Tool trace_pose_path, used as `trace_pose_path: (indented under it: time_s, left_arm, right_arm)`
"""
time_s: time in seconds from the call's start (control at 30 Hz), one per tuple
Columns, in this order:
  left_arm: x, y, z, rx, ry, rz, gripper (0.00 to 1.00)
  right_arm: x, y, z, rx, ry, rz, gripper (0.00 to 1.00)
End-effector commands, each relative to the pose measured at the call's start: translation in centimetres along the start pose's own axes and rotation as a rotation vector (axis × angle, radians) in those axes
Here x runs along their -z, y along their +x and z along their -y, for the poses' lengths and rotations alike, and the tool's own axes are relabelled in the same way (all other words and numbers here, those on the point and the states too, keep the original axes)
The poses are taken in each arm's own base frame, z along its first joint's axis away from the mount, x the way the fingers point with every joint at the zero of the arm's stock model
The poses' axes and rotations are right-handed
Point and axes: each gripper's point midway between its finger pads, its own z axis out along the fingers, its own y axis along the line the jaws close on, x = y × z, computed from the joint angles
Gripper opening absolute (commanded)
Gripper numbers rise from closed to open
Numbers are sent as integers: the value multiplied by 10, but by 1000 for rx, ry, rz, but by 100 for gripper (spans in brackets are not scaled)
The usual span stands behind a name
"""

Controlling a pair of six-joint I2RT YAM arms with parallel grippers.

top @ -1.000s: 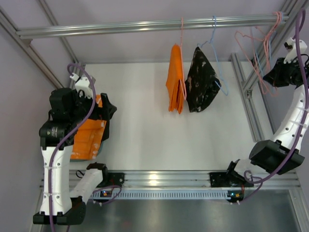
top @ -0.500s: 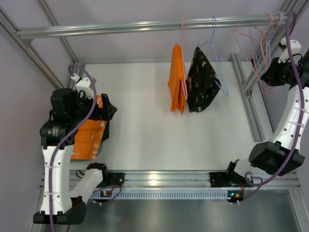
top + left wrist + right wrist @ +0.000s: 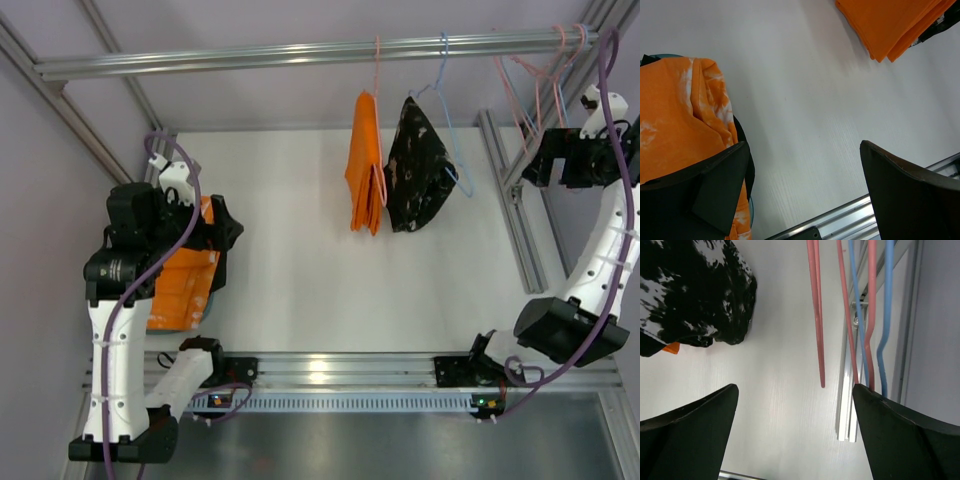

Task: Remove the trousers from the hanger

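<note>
Right gripper (image 3: 795, 387) wide open, thin pink wire hanger (image 3: 816, 315) dangling untouched just ahead of it; left gripper (image 3: 804, 144) wide open, bright orange whitish-marked cloth trousers (image 3: 670, 115) close at its side

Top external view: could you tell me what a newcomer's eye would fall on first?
An orange garment hangs midway along the rail beside a black speckled garment. Orange trousers with whitish marks lie at left under the left arm. Empty wire hangers dangle at the rail's right end.

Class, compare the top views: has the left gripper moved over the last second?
No. In the top view the left gripper sits exactly where it was, with the same gap to the near aluminium rail.
</note>
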Motion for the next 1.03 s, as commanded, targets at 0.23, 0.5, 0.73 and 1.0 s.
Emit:
trace_pose_path:
  time_s: [0.23, 0.5, 0.73, 1.0]
  left_arm:
    - [-4, 16, -6, 30, -23, -77, 98]
    - [9, 38, -6, 34, -48, -104, 98]
    - [33, 33, -12, 10, -137, -17, 98]
    - [43, 29, -24, 16, -224, 10, 98]
  right_arm:
    - [97, 12, -63, 239, -38, 71, 99]
    - [129, 50, -119, 469, -91, 182, 99]
    - [131, 90, -185, 469, -385, 258, 100]
    - [131, 102, -200, 420, -469, 255, 99]
